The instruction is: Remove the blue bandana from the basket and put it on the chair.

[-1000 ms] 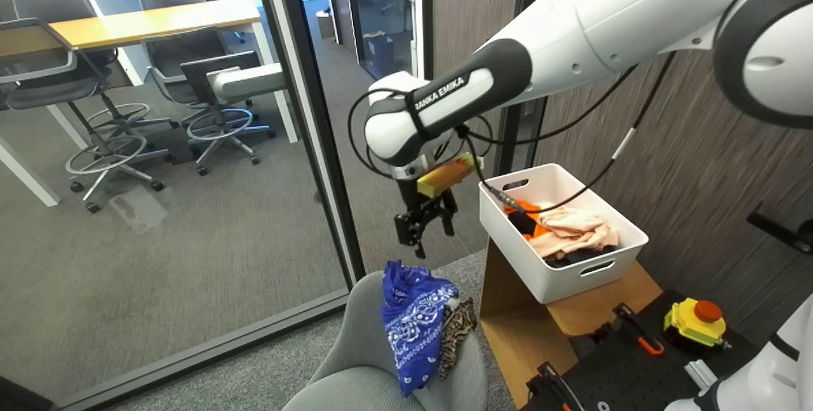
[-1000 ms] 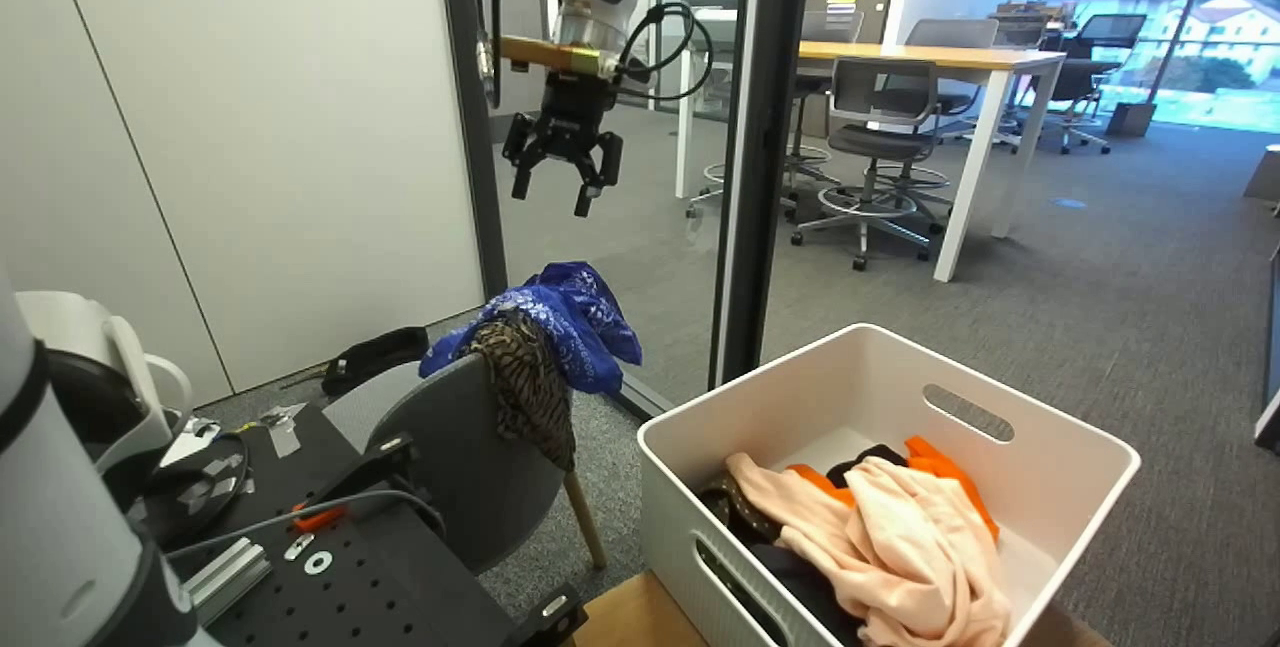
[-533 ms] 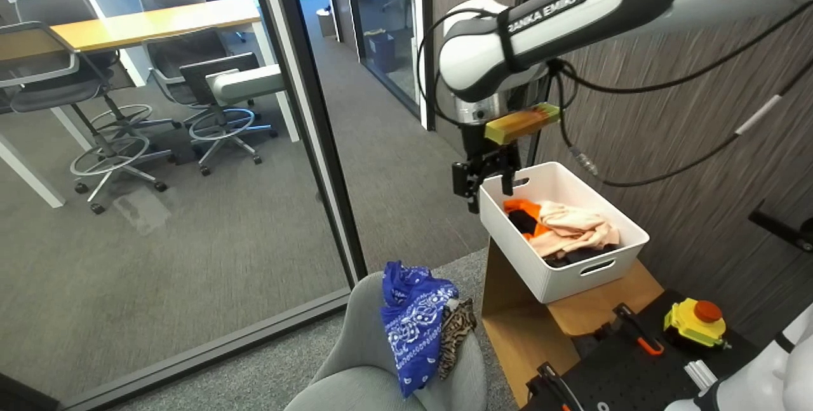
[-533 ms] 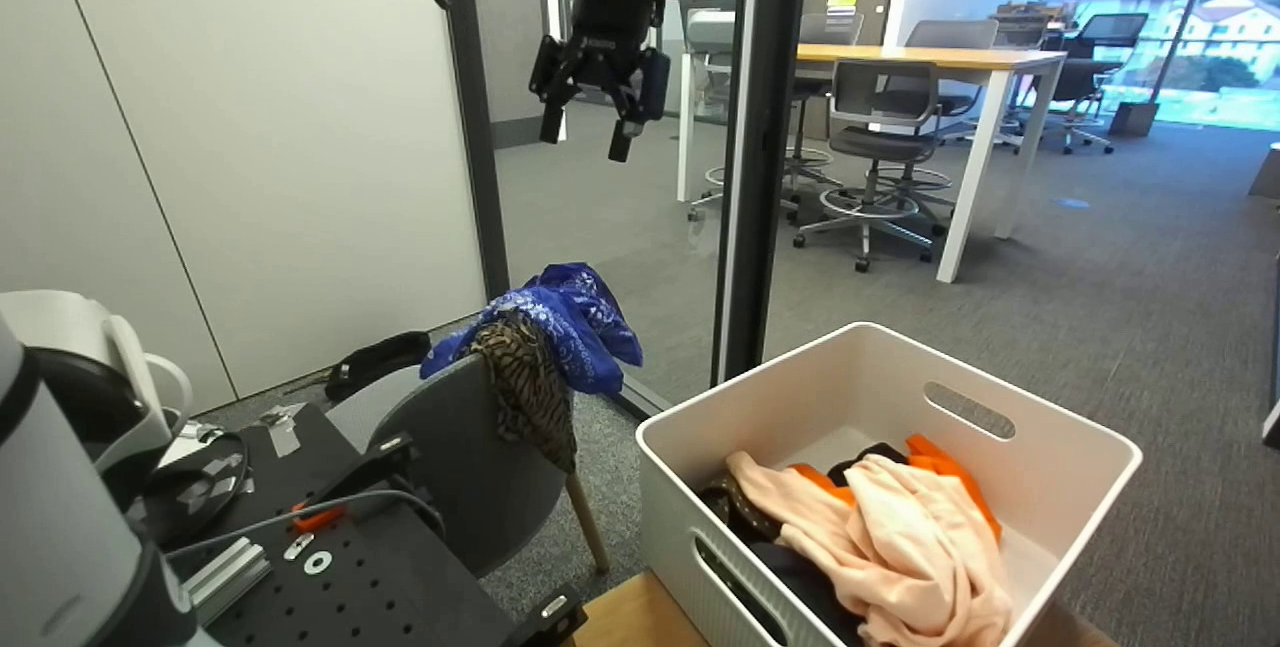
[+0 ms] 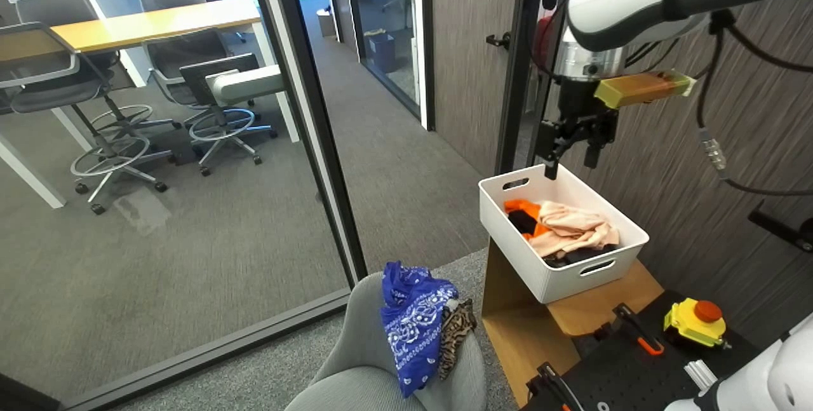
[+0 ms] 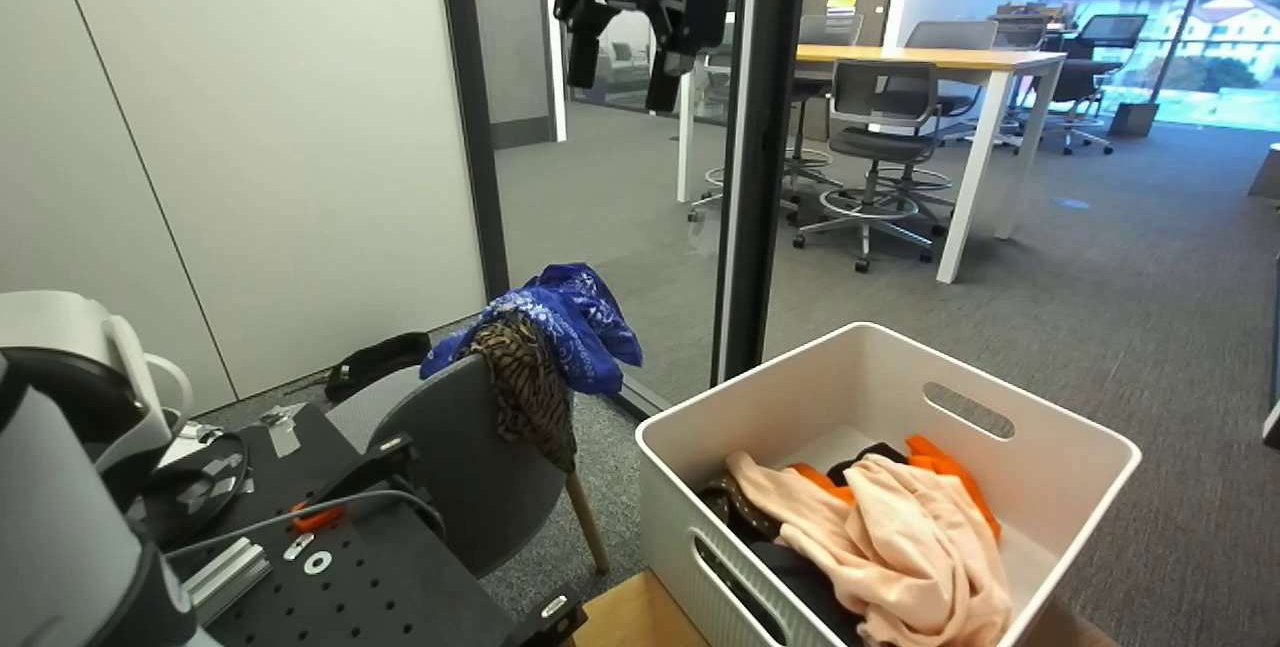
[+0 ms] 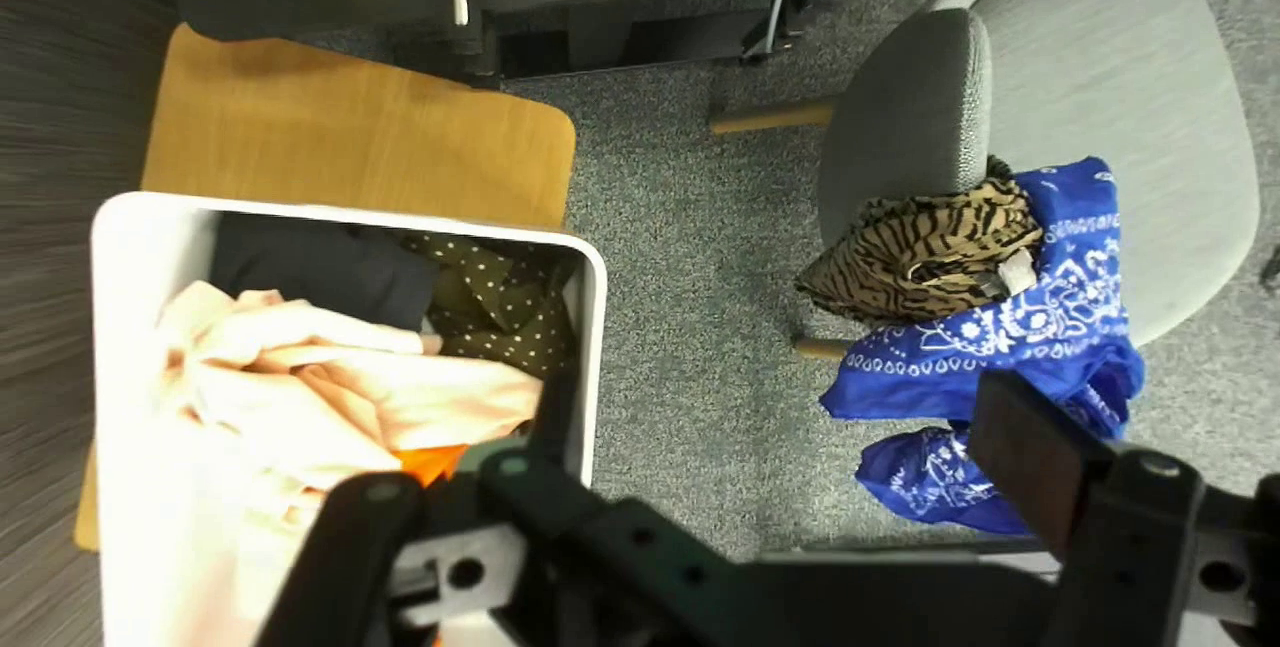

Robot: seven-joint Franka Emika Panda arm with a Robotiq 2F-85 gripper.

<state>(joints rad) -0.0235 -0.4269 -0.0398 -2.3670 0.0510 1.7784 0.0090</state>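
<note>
The blue bandana (image 5: pixel 416 328) with white print hangs over the backrest of the grey chair (image 5: pixel 359 392). It also shows on the chair (image 6: pixel 445 472) in an exterior view as a blue bandana (image 6: pixel 585 327), and in the wrist view (image 7: pixel 1070 307). The white basket (image 5: pixel 517 258) holds peach, orange, black and dotted dark cloths. It also shows in an exterior view (image 6: pixel 780 382) and the wrist view (image 7: pixel 450 225). My gripper (image 5: pixel 571 166) is open and empty, high near the basket's far end. Its fingers also show in an exterior view (image 6: pixel 623 79) and the wrist view (image 7: pixel 785 427).
A tiger-print cloth (image 5: pixel 457 338) hangs beside the bandana on the backrest. The basket stands on a wooden stand (image 5: pixel 597 306). A black perforated table (image 5: pixel 619 366) carries a yellow and red stop button (image 5: pixel 695 322). A dark-framed glass wall (image 5: pixel 311 112) runs behind the chair.
My open gripper has moved away from above the chair, past the basket's edge, and risen. The bandana, tiger-print cloth, chair and basket have not moved.
</note>
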